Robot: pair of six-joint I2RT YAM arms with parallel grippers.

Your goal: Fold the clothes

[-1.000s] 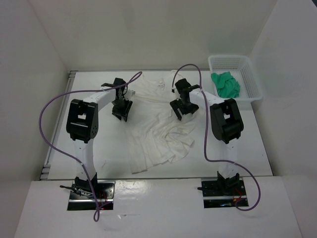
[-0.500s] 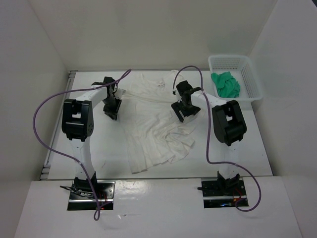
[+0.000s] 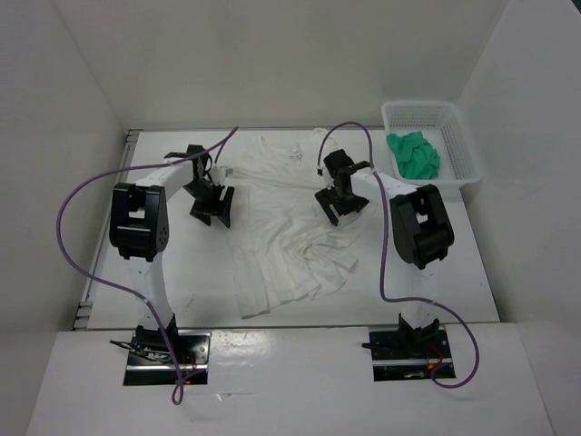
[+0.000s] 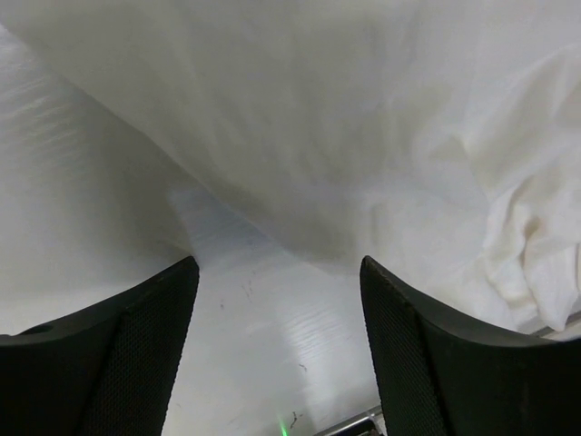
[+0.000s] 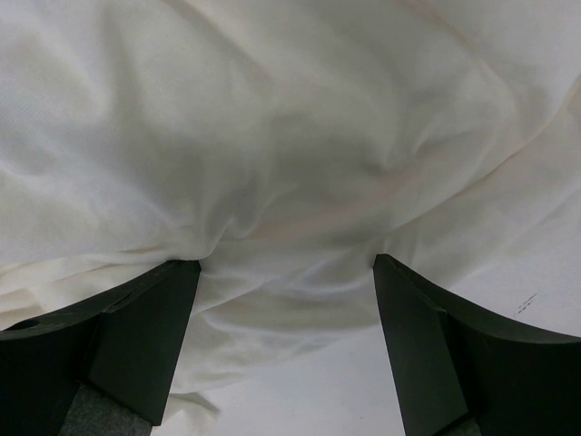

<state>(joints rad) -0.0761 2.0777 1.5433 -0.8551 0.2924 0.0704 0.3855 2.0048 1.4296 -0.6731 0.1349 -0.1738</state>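
The clothes (image 3: pixel 283 247) are one large white wrinkly garment spread along the middle of the table (image 3: pixel 186 268), bunched at its lower right. My left gripper (image 3: pixel 211 205) hovers at the garment's upper left edge. In the left wrist view it (image 4: pixel 280 265) is open over bare table (image 4: pixel 259 341), with the garment's edge (image 4: pixel 345 118) just ahead of the fingertips. My right gripper (image 3: pixel 341 205) stands over the garment's right side. In the right wrist view it (image 5: pixel 283 263) is open, with folds of white fabric (image 5: pixel 272 118) lying between and ahead of its fingers.
A white mesh basket (image 3: pixel 468 156) stands at the back right corner and holds a small green cloth (image 3: pixel 414 154). White walls close in the table on three sides. Purple cables loop from both arms.
My left gripper has opened wide, staying near the garment's edge. The right gripper has stayed open and barely moved.
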